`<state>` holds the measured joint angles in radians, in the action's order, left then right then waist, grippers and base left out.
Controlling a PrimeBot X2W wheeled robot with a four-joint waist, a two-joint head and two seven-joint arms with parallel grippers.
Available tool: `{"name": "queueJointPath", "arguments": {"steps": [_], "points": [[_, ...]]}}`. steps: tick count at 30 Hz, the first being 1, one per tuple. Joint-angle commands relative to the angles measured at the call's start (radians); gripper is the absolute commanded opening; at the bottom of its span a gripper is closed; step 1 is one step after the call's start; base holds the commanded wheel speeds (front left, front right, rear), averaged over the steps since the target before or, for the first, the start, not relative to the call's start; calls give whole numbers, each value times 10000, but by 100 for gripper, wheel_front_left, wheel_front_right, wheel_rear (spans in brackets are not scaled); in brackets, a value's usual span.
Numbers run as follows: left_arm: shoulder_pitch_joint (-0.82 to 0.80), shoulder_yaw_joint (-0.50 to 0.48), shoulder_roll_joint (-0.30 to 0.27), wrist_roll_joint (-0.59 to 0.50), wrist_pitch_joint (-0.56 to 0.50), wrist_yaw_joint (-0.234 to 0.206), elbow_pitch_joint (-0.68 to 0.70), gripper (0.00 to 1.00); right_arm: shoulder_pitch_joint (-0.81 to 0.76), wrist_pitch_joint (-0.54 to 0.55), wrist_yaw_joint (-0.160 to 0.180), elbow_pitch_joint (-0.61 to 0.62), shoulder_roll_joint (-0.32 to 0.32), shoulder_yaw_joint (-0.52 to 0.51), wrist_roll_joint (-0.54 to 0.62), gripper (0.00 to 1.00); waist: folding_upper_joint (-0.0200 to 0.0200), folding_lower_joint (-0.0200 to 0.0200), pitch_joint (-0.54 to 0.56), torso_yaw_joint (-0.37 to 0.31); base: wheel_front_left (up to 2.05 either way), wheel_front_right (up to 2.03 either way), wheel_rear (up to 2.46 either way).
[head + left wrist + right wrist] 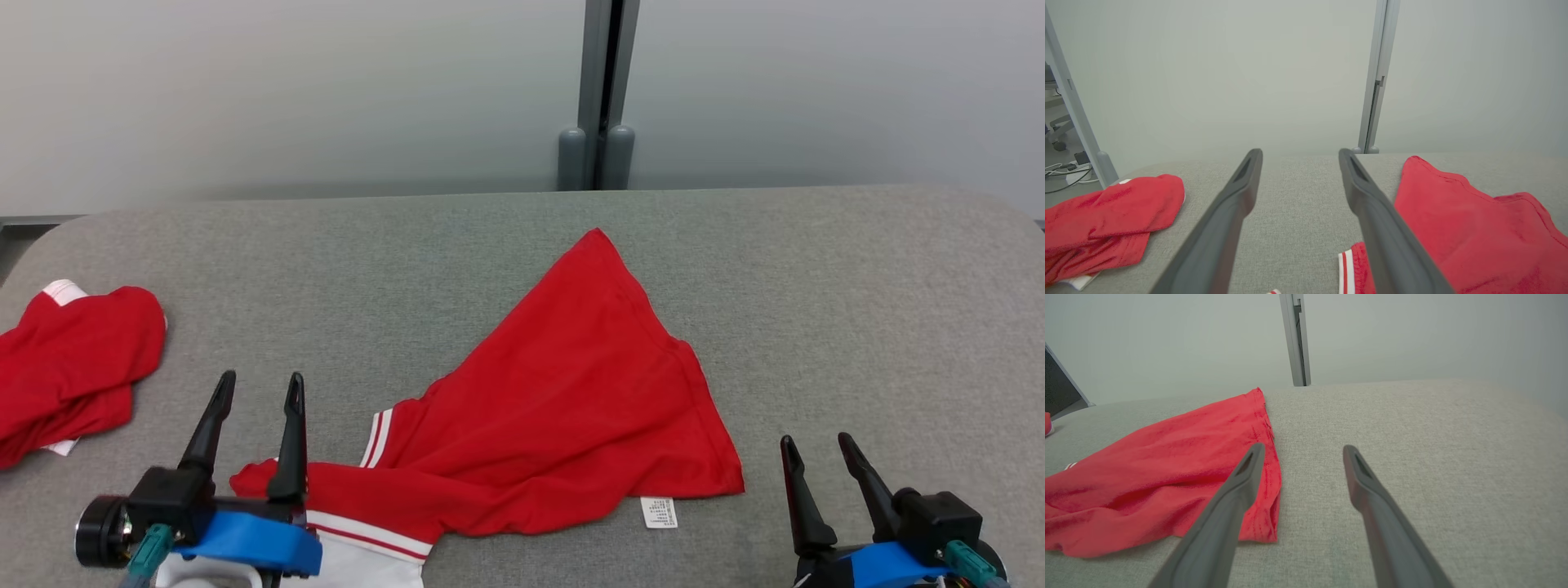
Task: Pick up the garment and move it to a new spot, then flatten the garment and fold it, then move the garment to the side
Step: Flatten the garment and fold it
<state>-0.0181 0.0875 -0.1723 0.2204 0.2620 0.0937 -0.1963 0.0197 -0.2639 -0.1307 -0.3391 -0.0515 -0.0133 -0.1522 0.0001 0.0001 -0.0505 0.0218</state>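
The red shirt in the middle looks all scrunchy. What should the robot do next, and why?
Probably move the left gripper onto the striped cuff and close its open jaws. The red shirt lies bunched with nothing holding it, so flattening needs a grip first.

Red garment (pixel 563 392), rumpled, partly spread out

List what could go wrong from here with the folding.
The garment lies bunched and skewed, its sleeve crumpled by the open left gripper; folding now could lock in wrinkles. A second red garment lies at the left of the table, so moving the fold aside may land on it.
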Motion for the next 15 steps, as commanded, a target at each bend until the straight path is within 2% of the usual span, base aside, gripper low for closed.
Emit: {"name": "queueJointPath", "arguments": {"steps": [1,6,15], "points": [[-697,154,-106,-251,37,96,-316,100,187,-8,-1,-28,-11,57,7,100,-1,-1,-99,-155,0,0,0],[-1703,327,-191,-343,37,197,-1169,100,306,-8,-1,-12,-18,120,1,100,-1,-1,-324,-445,0,0,0],[-3196,827,-432,-227,37,339,-3692,100,602,-8,-1,-7,-16,204,24,100,-1,-1,-793,-1144,0,0,0]]}}
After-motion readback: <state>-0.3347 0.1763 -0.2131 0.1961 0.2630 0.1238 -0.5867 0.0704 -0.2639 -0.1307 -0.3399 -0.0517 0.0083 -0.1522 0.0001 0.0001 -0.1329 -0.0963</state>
